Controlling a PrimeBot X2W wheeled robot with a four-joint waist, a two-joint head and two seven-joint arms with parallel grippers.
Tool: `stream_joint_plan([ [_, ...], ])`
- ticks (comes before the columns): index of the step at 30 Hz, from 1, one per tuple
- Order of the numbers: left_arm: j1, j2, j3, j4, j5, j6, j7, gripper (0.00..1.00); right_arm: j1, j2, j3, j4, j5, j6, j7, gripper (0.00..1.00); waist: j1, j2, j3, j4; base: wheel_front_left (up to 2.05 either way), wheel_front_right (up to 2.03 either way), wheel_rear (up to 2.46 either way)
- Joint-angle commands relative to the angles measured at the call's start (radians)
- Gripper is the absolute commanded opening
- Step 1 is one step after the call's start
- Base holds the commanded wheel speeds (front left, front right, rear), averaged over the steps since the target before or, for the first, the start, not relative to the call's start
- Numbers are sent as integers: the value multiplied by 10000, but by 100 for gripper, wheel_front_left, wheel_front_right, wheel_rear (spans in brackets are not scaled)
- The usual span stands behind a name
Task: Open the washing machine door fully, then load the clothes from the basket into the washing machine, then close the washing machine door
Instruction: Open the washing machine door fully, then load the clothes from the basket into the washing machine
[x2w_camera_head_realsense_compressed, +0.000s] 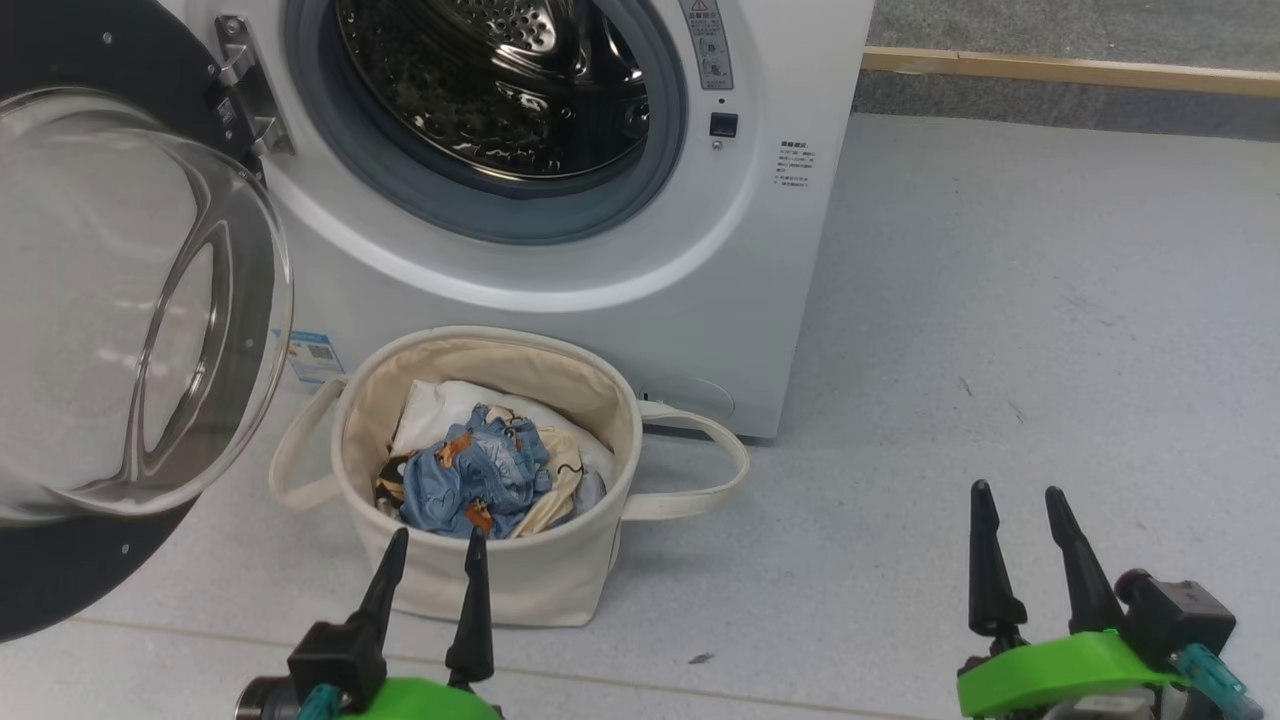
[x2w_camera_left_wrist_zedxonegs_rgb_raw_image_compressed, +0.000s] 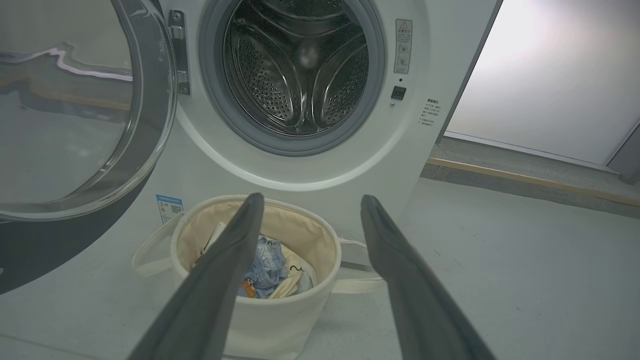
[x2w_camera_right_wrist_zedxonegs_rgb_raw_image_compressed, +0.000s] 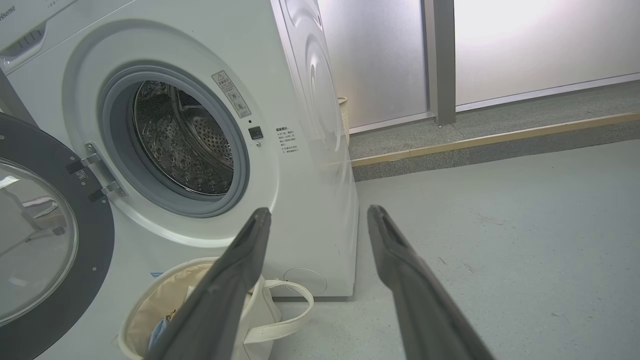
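The white washing machine (x2w_camera_head_realsense_compressed: 760, 250) stands ahead, its steel drum (x2w_camera_head_realsense_compressed: 500, 80) bare inside. The washing machine door (x2w_camera_head_realsense_compressed: 120, 300) is swung wide to the left, glass bowl facing me. In front sits the cream basket (x2w_camera_head_realsense_compressed: 520, 580), holding light blue and cream clothes (x2w_camera_head_realsense_compressed: 480, 480) with orange prints. My left gripper (x2w_camera_head_realsense_compressed: 434, 545) is open just before the basket's near rim, nothing between its fingers. My right gripper (x2w_camera_head_realsense_compressed: 1018, 498) is open over bare floor to the right. In the left wrist view the left gripper (x2w_camera_left_wrist_zedxonegs_rgb_raw_image_compressed: 309, 201) frames the basket (x2w_camera_left_wrist_zedxonegs_rgb_raw_image_compressed: 280, 320); the right gripper (x2w_camera_right_wrist_zedxonegs_rgb_raw_image_compressed: 318, 212) points at the washer's corner (x2w_camera_right_wrist_zedxonegs_rgb_raw_image_compressed: 320, 200).
Grey floor (x2w_camera_head_realsense_compressed: 1000, 350) spreads to the right of the washer. A wooden strip (x2w_camera_head_realsense_compressed: 1070, 70) edges a raised step at the back right. A blue label sticker (x2w_camera_head_realsense_compressed: 315, 357) sits low on the washer front, beside the basket's left loop handle (x2w_camera_head_realsense_compressed: 290, 460).
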Motion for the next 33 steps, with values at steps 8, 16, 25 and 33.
stream_joint_plan([
  [8,-304,91,89,-328,-130,-291,-48,100,-351,-53,363,-216,-98,0,-124,100,-1,0,8,-3,0,0,0],
  [16,-350,91,177,-263,-453,-486,-48,100,-389,-53,386,-180,-89,0,-124,100,-1,0,99,-22,26,-44,18],
  [25,-390,91,510,-271,-236,-117,-48,100,-373,-53,413,-128,-33,0,-124,100,-1,0,157,26,123,-175,52],
  [33,-390,91,401,-251,-56,-146,-48,100,-407,-53,442,-104,-21,0,-124,100,-1,0,172,148,112,-121,9],
])
